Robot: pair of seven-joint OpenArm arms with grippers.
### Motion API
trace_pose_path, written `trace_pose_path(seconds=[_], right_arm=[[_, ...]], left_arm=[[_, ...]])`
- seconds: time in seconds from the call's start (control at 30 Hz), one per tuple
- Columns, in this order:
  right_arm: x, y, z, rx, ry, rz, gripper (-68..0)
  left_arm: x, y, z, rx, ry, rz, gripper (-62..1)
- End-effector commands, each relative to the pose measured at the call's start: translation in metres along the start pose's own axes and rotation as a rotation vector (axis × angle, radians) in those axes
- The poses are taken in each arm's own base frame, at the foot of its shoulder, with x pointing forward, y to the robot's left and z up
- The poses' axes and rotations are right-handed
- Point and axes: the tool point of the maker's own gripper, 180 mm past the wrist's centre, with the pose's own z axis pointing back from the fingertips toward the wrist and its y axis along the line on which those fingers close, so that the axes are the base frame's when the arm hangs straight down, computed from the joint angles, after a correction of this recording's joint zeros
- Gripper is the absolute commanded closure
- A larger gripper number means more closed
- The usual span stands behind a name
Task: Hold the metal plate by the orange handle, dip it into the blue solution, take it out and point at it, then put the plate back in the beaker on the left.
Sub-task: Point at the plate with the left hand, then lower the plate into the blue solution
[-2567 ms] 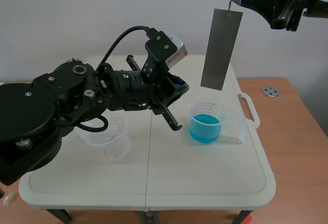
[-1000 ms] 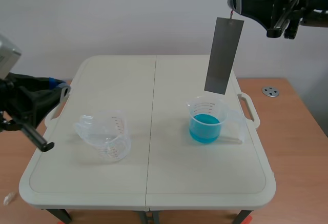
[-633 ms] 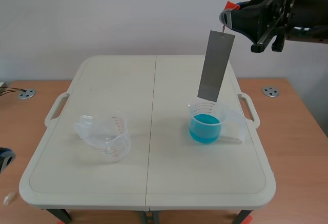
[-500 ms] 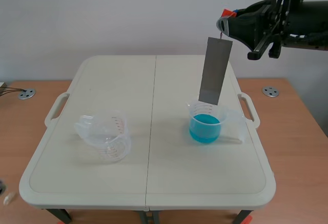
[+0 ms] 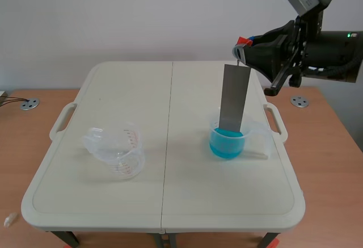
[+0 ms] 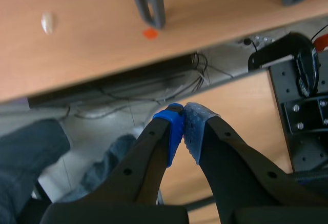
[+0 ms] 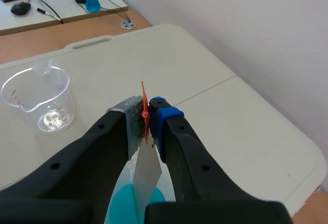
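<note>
My right gripper (image 5: 243,47) is shut on the small orange handle (image 7: 144,109) of the grey metal plate (image 5: 234,97). The plate hangs straight down. Its lower end sits inside the rim of the clear beaker (image 5: 229,138) of blue solution (image 5: 227,143), about at the liquid's surface. In the right wrist view the plate (image 7: 146,171) drops from between my fingers toward the blue solution (image 7: 122,209). The empty clear beaker (image 5: 116,149) stands on the table's left half, also seen ahead of my right gripper (image 7: 145,106) as the empty beaker (image 7: 39,99). My left gripper (image 6: 183,125) is shut on nothing, off the table and out of the scene view.
The white folding table (image 5: 164,202) has side handles (image 5: 61,121) and stands on a wooden surface with metal discs (image 5: 299,101). The left wrist view shows a table leg (image 6: 148,1), cables (image 6: 154,88) and a black mount (image 6: 294,65) below.
The left arm has drawn back from the middle of the table and left the scene view. My right gripper has come down, lowering the plate's end into the blue beaker.
</note>
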Motion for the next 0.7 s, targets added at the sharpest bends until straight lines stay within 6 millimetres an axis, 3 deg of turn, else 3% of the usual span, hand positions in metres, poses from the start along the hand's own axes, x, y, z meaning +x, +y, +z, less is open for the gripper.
trace_pose_path(seconds=[0.0, 0.4, 0.67], right_arm=[[0.010, -0.006, 0.001, -0.011, -0.041, 0.002, -1.3], [-0.018, -0.008, -0.004, -0.038, -0.042, -0.010, -1.3], [-0.037, -0.005, -0.006, -0.038, -0.039, 0.001, -1.3]], left_arm=[[0.001, -0.007, -0.001, -0.012, -0.013, -0.001, -2.6], [-0.048, -0.019, 0.005, -0.007, 0.093, 0.041, -2.6], [-0.058, -0.033, 0.016, -0.017, 0.076, 0.045, -2.6]])
